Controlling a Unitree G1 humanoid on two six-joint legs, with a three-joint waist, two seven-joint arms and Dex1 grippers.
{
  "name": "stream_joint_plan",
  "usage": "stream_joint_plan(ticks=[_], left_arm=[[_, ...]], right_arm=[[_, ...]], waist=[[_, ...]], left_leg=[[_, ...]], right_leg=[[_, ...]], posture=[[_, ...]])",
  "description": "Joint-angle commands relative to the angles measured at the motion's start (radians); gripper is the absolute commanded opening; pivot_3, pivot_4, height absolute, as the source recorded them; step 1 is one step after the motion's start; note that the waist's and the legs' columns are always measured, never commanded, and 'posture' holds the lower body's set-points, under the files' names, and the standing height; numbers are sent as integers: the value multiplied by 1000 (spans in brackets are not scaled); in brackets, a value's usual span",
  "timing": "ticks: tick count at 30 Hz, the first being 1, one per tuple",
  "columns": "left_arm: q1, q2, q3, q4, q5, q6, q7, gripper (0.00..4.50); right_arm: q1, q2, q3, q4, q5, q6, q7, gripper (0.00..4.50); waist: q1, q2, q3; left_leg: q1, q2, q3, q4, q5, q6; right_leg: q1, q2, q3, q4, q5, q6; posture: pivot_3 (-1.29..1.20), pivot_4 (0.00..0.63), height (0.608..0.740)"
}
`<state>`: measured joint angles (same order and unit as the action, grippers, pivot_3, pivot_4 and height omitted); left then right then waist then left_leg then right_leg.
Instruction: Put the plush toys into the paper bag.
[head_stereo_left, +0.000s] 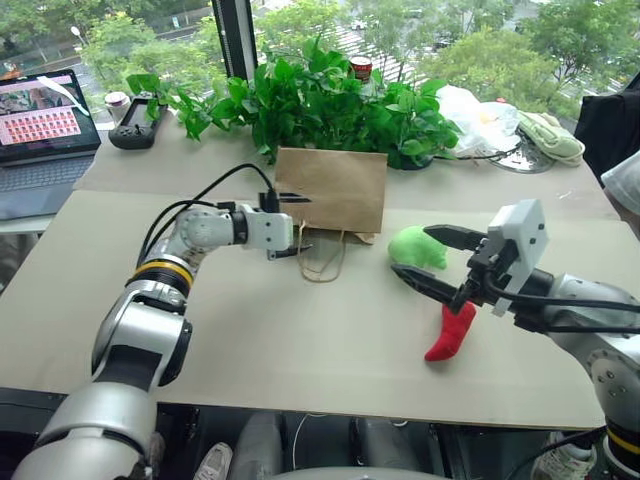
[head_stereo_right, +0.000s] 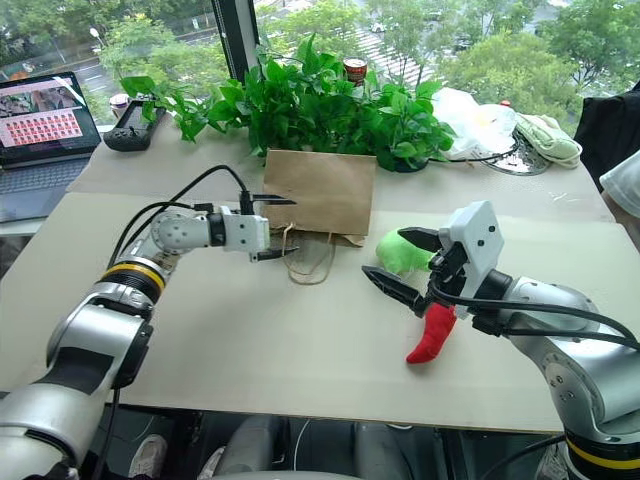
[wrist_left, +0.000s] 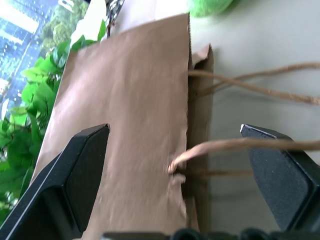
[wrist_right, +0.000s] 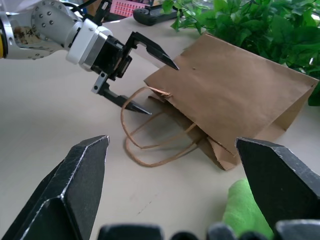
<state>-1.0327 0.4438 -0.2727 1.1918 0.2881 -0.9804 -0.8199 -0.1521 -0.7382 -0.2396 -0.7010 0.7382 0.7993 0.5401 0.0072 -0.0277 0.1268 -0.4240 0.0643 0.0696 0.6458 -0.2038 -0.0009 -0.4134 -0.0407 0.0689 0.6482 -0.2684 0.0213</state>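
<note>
Left eye view: nearest to me, my right hand (head_stereo_left: 432, 258) reaches in from the right, roughly level and pointing left, its fingers spread wide and holding nothing. Below it on the pale surface (head_stereo_left: 300, 340) lies the red chili plush (head_stereo_left: 451, 333), and just beyond it the green plush (head_stereo_left: 417, 247); I can't tell whether the lower finger touches either toy. My left arm bends in from the lower left, with the left hand (head_stereo_left: 295, 225) pointing right at the near left corner of the brown paper bag (head_stereo_left: 333, 186). Its fingers are also spread, one above the other, straddling the bag's open edge. In the left wrist view the bag edge and a string handle (wrist_left: 240, 145) sit between the fingers (wrist_left: 75, 175), with nothing pinched. The bag lies flat on its side, mouth and string loops toward me, left of the green plush. Behind it stands a leafy potted plant (head_stereo_left: 320, 95), with a laptop (head_stereo_left: 45, 135) at far left.
</note>
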Motion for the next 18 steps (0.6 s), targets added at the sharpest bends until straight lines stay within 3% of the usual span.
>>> stream_joint_plan(ticks=[1,4,14,18], left_arm=[[-39,11,22,17,-31,-19,-26,4500],[-39,10,28,26,-42,-10,-50,3761],[-28,4,37,34,-41,1,-66,84],[-23,-6,49,32,-58,14,-78,37]], right_arm=[[-10,7,1,-33,-5,-3,-35,4474],[-8,9,6,-32,-10,-8,-47,4500],[-17,11,21,-17,-25,-18,-66,4500],[-24,12,32,-4,-39,-22,-70,4500]], waist=[[-1,0,0],[-1,0,0],[1,0,0],[2,0,0]], left_leg=[[0,0,0,0,0,0],[0,0,0,0,0,0],[0,0,0,0,0,0],[0,0,0,0,0,0]], right_leg=[[0,0,0,0,0,0],[0,0,0,0,0,0],[0,0,0,0,0,0],[0,0,0,0,0,0]], posture=[[0,150,713],[0,150,713],[0,150,713],[0,150,713]])
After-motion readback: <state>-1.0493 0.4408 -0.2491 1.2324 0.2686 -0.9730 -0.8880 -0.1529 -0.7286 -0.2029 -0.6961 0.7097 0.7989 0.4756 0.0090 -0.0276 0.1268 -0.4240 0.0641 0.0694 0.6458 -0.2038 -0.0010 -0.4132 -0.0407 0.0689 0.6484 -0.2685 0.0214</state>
